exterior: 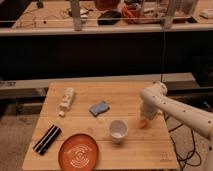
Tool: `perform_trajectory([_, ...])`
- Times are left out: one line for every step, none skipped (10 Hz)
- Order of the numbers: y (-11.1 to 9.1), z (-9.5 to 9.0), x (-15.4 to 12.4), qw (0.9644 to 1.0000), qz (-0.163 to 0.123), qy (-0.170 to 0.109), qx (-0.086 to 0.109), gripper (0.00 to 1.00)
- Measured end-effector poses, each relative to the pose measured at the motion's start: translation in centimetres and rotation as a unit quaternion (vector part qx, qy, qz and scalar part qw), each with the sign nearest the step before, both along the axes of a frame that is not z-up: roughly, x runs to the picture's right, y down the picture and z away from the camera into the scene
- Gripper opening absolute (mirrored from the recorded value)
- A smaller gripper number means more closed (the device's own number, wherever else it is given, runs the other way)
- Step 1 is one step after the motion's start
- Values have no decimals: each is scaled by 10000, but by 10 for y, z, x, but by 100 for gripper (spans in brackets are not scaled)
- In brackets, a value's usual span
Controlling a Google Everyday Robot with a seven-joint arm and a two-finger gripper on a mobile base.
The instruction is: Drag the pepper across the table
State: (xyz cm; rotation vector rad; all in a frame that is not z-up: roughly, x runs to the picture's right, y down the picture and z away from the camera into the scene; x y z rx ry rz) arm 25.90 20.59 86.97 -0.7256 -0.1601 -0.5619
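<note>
1. Found the pepper (144,124) lying on the table (127,92) toward the right side, just right of the white cup (118,130) and apart from it.
2. Found the claw (145,117) low over the pepper, at or touching its upper end; could not tell whether apart, together or clamped on the piece.
3. Judged the step in hand to be the drag itself, with contact made.
4. Judged it best to press down lightly and evenly, guarding against a slip or roll of so small and tapered a piece.
5. Judged it best to stay low and go slowly in one straight line, never lifting off the wood.
6. Judged the bare planks behind the cup, toward the blue pad (99,108), to be one open path; advised steering clear of the cup, likely light enough to tip at a nudge.
7. Noted the orange plate (78,152) at the front, well apart from the pepper and no hindrance.
</note>
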Motion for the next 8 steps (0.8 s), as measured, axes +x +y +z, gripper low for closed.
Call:
perform_trajectory([3, 0, -3, 10000, -9, 0, -16, 3])
perform_trajectory([3, -1, -3, 10000, -13, -9, -22, 3])
perform_trajectory([3, -2, -4, 10000, -16, -20, -25, 3])
perform_trajectory([3, -2, -4, 10000, -18, -18, -30, 3])
perform_trajectory([3, -3, -4, 10000, -19, -17, -33, 3])
perform_trajectory([3, -3, -5, 10000, -30, -19, -35, 3])
perform_trajectory([6, -2, -8, 10000, -60, -25, -50, 3])
perform_trajectory([7, -2, -8, 10000, -60, -29, -54, 3])
